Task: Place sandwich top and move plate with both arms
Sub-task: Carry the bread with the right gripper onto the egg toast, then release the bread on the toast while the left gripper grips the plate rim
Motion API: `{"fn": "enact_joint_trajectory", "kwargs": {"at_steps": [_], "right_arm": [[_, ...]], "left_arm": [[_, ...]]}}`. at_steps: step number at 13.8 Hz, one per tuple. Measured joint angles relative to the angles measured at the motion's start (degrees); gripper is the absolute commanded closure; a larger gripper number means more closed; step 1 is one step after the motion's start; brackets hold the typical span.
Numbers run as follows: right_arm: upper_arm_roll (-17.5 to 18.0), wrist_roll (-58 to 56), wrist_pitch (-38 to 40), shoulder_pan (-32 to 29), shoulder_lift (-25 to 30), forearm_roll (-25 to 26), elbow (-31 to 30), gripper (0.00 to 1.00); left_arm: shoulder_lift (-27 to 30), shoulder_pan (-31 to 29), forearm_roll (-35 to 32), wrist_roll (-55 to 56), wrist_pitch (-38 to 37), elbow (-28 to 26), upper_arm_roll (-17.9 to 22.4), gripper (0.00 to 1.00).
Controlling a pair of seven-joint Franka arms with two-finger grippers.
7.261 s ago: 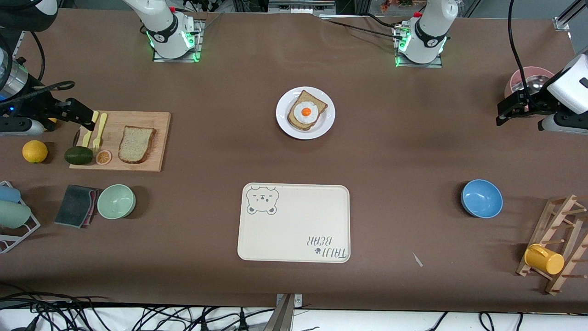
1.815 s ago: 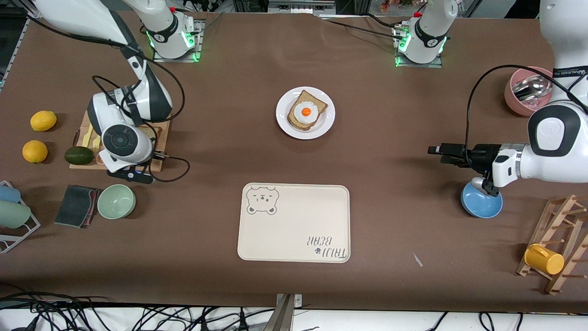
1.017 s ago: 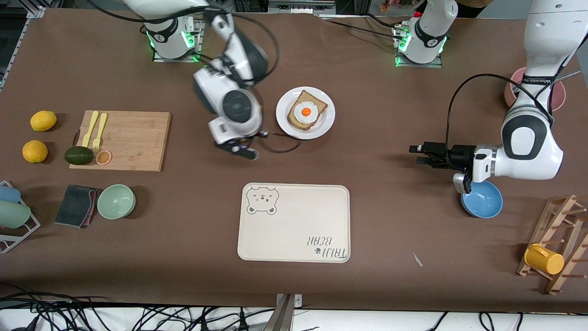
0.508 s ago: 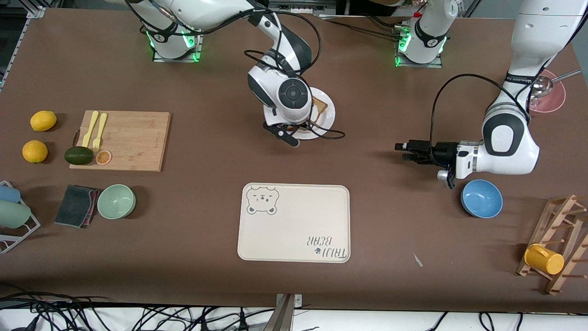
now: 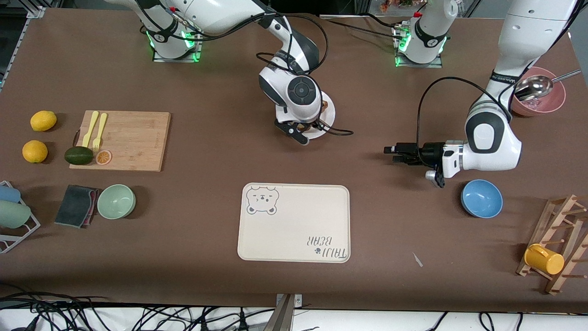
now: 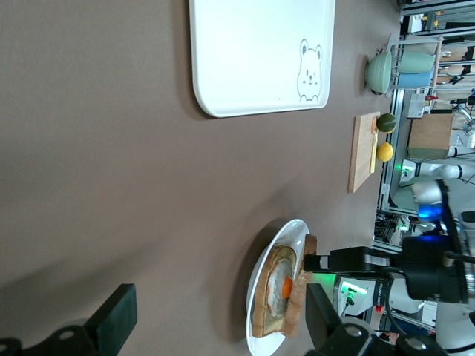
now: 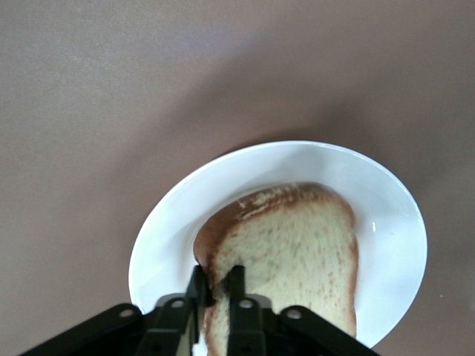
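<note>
My right gripper is shut on the crust of the sandwich top, a plain speckled bread slice. It holds the slice tilted just over the white plate. In the front view the right wrist covers most of the plate. The left wrist view shows the egg slice lying on the plate, with the sandwich top leaning over it in the right gripper. My left gripper is open and empty, low over bare table between the plate and the blue bowl, pointing toward the plate.
A cream bear-print tray lies nearer the camera than the plate. A blue bowl sits by the left arm's wrist. A pink bowl with a ladle and a mug rack are at that end. The cutting board and green bowl are at the right arm's end.
The right arm has carried the bread slice from the cutting board to just over the plate. The left gripper has moved steadily toward the plate, past the blue bowl.
</note>
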State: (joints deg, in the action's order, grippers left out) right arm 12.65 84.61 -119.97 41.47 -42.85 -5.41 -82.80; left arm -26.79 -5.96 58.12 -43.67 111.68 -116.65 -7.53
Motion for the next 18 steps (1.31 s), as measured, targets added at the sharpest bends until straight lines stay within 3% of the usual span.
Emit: {"fn": "enact_joint_trajectory", "kwargs": {"at_steps": [6, 10, 14, 18], "right_arm": [[-0.7, 0.0, 0.2, 0.0, 0.2, 0.2, 0.9, 0.00], [-2.5, -3.7, 6.9, -1.1, 3.1, 5.3, 2.4, 0.00], [-3.2, -19.6, 17.3, -6.7, 9.0, 7.0, 2.7, 0.00], [-4.9, -40.7, 21.8, -15.6, 14.9, 7.2, 2.8, 0.00]], "left_arm": [[0.0, 0.4, 4.8, -2.2, 1.7, -4.9, -2.6, 0.01], [-0.1, 1.0, 11.4, -9.1, 4.0, -9.0, -5.1, 0.03], [-0.7, 4.5, 16.3, -9.8, 6.4, -10.0, -5.9, 0.06], [-2.3, 10.6, 19.9, -14.1, 11.5, -10.8, -6.1, 0.05]]}}
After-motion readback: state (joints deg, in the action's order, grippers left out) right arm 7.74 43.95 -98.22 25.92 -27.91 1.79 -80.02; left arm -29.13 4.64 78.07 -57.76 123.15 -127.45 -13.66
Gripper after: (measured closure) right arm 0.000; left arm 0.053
